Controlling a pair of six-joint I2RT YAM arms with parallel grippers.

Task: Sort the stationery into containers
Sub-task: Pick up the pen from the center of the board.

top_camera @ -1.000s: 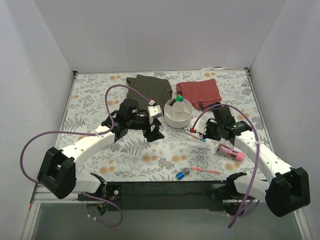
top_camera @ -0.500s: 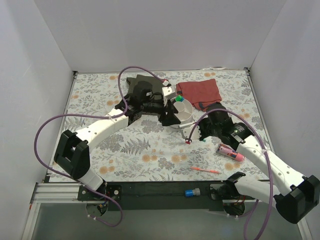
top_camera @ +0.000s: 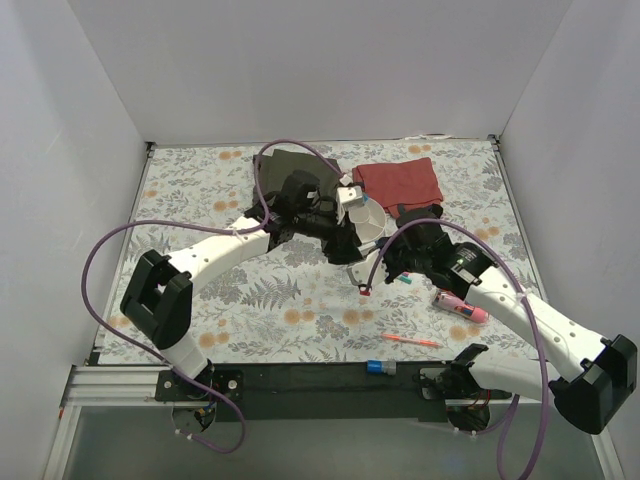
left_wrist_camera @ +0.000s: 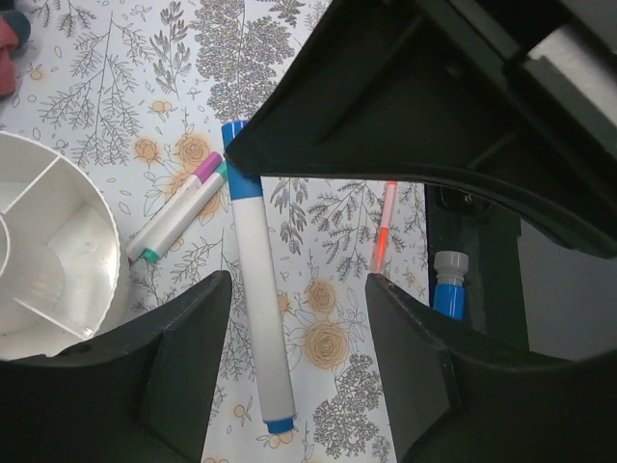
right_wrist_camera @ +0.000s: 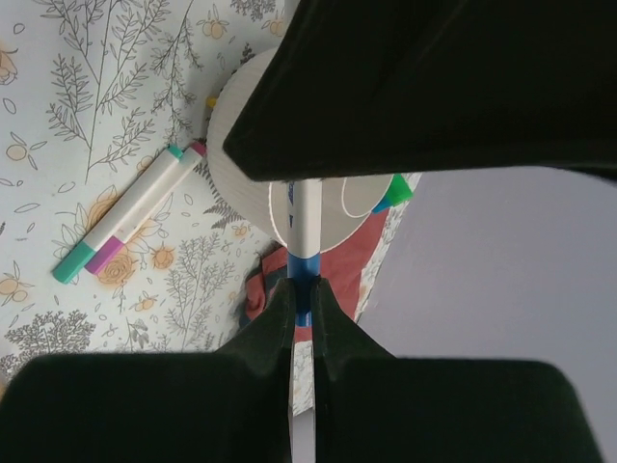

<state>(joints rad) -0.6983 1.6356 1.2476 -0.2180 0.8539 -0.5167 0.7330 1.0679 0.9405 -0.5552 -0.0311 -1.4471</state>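
My right gripper (right_wrist_camera: 302, 299) is shut on a thin white pen with blue ends (right_wrist_camera: 307, 217) and holds it above the mat, just in front of the round white divided bowl (right_wrist_camera: 241, 145). In the top view the right gripper (top_camera: 386, 262) and pen (top_camera: 367, 284) are next to the bowl (top_camera: 368, 222). My left gripper (left_wrist_camera: 299, 280) is open and empty, hovering over the same pen (left_wrist_camera: 255, 309); it hides part of the bowl in the top view (top_camera: 345, 248). Two white pens (left_wrist_camera: 178, 212) lie by the bowl (left_wrist_camera: 58, 241). A green-capped marker (right_wrist_camera: 390, 193) stands in the bowl.
A fat pink tube (top_camera: 462, 305) lies right of the pens. A pink-orange pen (top_camera: 410, 341) lies near the front edge. A blue marker with a grey cap (top_camera: 380, 367) lies on the black front rail. Red cloth (top_camera: 398, 183) and olive cloth (top_camera: 290, 165) lie behind the bowl.
The right gripper lifted the white pen off the mat and moved left toward the bowl. The left arm swung from the mat's middle to the bowl. The blue marker went onto the front rail.
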